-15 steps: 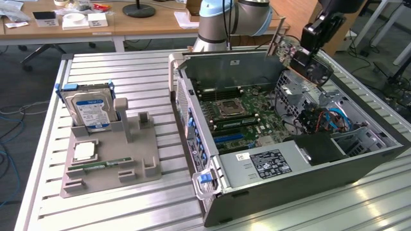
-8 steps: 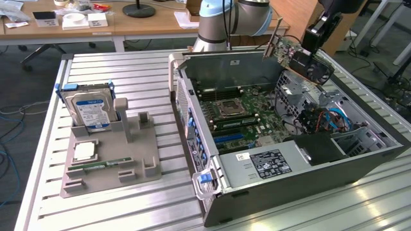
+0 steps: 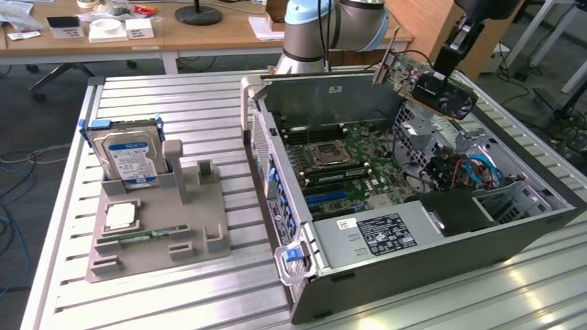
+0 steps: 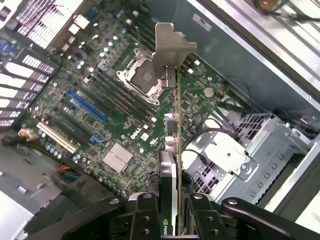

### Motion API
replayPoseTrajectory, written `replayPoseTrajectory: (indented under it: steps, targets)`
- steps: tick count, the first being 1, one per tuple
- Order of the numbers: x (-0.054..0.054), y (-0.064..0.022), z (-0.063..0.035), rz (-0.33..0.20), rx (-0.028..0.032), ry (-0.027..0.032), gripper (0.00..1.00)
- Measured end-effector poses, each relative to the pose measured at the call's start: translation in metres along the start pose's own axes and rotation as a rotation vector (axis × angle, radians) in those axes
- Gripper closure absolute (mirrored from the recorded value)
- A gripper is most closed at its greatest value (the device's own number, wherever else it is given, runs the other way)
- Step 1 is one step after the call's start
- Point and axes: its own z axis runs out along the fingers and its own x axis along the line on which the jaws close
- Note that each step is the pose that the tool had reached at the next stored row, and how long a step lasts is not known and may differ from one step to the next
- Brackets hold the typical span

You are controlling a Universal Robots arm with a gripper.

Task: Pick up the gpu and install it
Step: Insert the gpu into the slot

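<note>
Inventory count: one slatted desk (image 3: 183,302), one open computer case (image 3: 413,275) holding one motherboard (image 3: 353,175) with one processor socket (image 3: 328,155) and one power supply (image 3: 367,237), one gpu (image 3: 427,82), one grey fixture (image 3: 197,206) carrying one hard drive (image 3: 128,157), one processor chip (image 3: 121,216) and one memory stick (image 3: 147,237), one robot arm (image 3: 321,27).

Slatted metal table (image 3: 183,96) carries a grey parts holder (image 3: 183,230) and open computer case (image 3: 413,275).
</note>
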Motion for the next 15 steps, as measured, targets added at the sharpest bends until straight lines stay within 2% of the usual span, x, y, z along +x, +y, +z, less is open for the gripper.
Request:
replayPoseTrajectory:
  steps: [15]
  targets:
    - [0.0,0.0,0.0004,-0.23,-0.0078,0.0119,0.73]
